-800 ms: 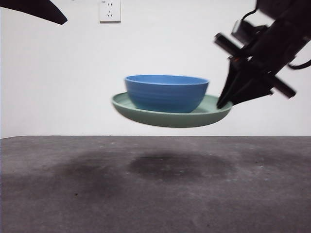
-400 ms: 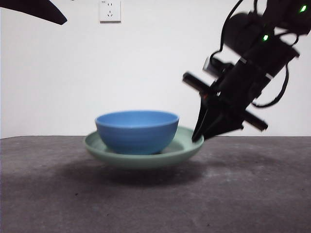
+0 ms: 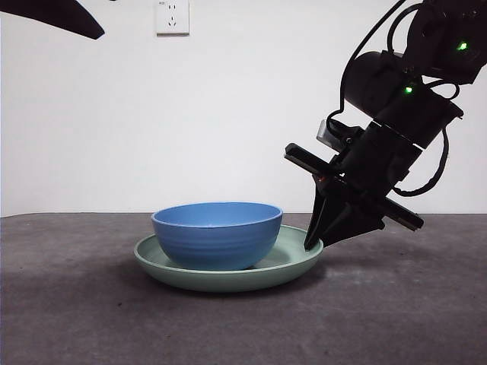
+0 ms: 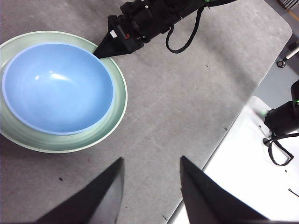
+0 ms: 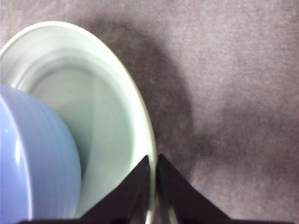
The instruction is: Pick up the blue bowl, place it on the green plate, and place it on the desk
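Observation:
The blue bowl (image 3: 217, 234) sits in the green plate (image 3: 228, 275), and the plate rests on the desk (image 3: 396, 312). My right gripper (image 3: 313, 242) comes down from the upper right and is shut on the plate's right rim. In the right wrist view its jaws (image 5: 152, 182) pinch the plate's rim (image 5: 112, 116), with the bowl (image 5: 32, 163) beside them. My left gripper (image 4: 152, 186) is open and empty, high above the desk. It looks down on the bowl (image 4: 56, 86), the plate (image 4: 122, 93) and the right gripper (image 4: 100, 52).
A white wall with a socket (image 3: 172, 17) stands behind the desk. The left arm shows as a black tip (image 3: 53, 15) at the top left. In the left wrist view the desk's edge (image 4: 224, 140) borders a white surface with cables (image 4: 275, 149).
The right gripper has lowered the plate with the bowl from mid-air down onto the desk, moving it slightly left. The left arm has not moved.

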You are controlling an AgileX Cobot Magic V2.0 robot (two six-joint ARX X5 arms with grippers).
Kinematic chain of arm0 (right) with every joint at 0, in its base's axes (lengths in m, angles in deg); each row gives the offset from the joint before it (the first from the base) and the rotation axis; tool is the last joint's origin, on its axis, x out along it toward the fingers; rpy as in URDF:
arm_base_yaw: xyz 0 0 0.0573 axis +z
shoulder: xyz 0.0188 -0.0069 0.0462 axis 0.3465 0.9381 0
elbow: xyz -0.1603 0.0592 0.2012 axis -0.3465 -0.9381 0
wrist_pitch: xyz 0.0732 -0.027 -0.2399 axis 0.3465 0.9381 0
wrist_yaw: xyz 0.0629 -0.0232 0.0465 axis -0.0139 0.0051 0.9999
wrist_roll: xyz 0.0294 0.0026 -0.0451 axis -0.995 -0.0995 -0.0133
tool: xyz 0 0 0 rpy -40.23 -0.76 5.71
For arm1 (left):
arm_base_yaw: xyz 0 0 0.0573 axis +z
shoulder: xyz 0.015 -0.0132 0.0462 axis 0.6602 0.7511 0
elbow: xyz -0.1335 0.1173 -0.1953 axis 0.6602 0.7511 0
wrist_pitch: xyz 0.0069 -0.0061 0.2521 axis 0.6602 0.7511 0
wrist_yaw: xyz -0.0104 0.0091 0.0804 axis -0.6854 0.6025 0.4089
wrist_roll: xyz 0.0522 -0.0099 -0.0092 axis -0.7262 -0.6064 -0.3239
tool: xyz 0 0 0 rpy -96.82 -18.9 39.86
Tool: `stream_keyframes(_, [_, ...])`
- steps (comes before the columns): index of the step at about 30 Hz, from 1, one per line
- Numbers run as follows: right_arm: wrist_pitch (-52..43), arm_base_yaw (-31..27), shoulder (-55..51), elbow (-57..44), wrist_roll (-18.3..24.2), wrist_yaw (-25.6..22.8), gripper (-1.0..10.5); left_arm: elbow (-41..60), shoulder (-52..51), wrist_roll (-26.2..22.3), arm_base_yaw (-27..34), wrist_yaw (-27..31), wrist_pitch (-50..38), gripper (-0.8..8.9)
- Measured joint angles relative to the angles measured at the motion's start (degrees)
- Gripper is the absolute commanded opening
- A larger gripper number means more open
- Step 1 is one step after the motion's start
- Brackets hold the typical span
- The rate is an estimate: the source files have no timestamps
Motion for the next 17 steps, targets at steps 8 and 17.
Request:
stream_keyframes(8, [0.4,0.1,0.0,0.0,-0.2,0.1,1.9,0.0,0.0,0.0,0.0,0.0,0.0,1.91])
stream_keyframes(17, [3.8,0.0,-4.0,0.0,0.2,-2.9,2.0,0.0,0.0,0.0,0.0,0.0,0.0,1.91])
